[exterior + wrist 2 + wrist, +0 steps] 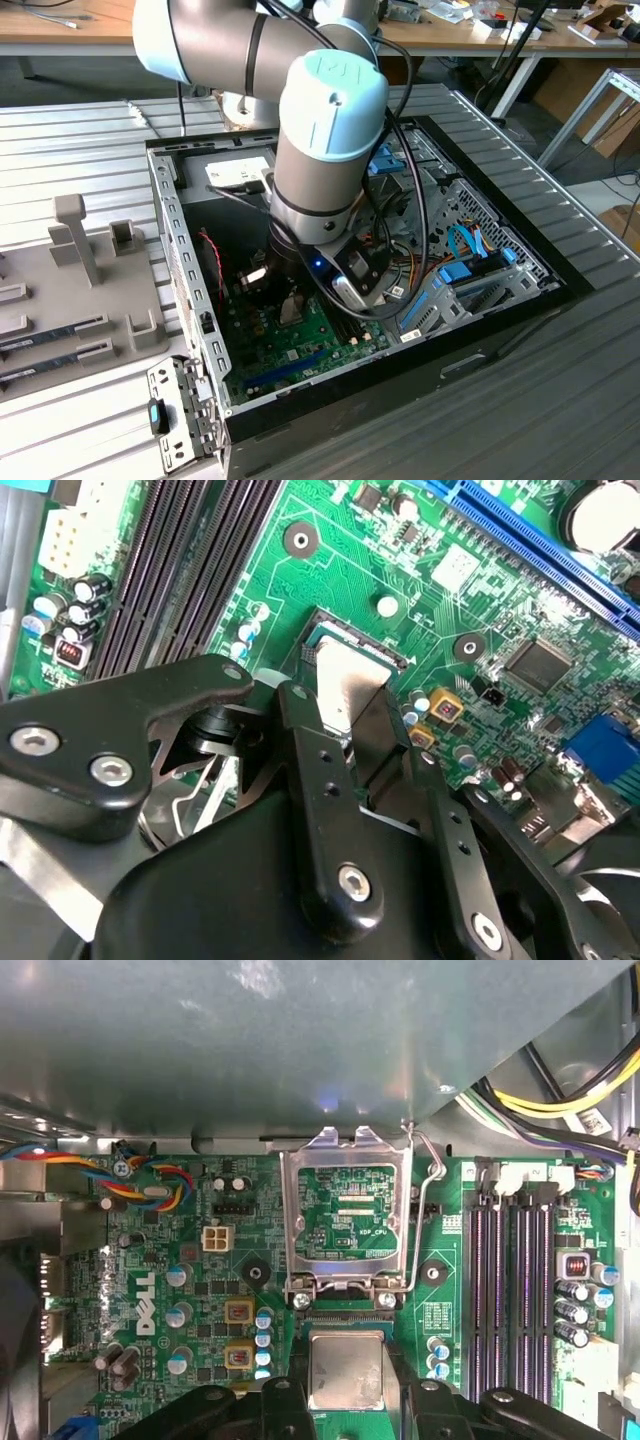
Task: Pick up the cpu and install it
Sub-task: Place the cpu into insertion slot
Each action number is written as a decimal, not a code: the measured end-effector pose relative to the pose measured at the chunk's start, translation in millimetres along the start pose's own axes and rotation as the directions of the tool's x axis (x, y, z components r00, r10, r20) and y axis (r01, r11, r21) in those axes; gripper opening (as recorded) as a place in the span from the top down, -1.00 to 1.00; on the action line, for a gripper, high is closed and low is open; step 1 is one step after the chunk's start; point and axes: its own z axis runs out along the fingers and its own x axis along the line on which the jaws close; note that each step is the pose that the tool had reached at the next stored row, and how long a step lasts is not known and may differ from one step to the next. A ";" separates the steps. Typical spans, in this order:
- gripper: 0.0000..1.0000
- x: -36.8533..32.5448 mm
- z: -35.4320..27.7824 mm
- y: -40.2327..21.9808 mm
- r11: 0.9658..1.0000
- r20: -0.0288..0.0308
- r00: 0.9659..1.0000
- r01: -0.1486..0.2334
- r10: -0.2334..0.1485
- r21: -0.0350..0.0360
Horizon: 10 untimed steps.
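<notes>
First wrist view: hand point(348, 1395) clenched on the cpu point(347, 1365), chip between its fingers, flipped-open socket frame point(346, 1210) just past the fingertips. Install step; seating likely calls for square, gentle lowering.

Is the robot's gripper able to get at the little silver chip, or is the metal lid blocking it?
Probably yes. The gripper sits right at the cpu, and the metal frame is flipped back away from it, so nothing looks in the way.
</notes>
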 end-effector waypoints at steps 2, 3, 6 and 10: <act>0.22 0.1 0.1 -1.1 1.000 0.000 1.000 0.000 0.000 0.000; 0.22 0.1 0.2 -1.1 1.000 0.000 1.000 0.000 0.000 0.000; 0.22 0.0 0.6 -1.2 1.000 0.000 1.000 -0.002 0.002 -0.004; 0.22 0.0 1.2 -1.3 1.000 0.000 1.000 -0.003 0.003 -0.008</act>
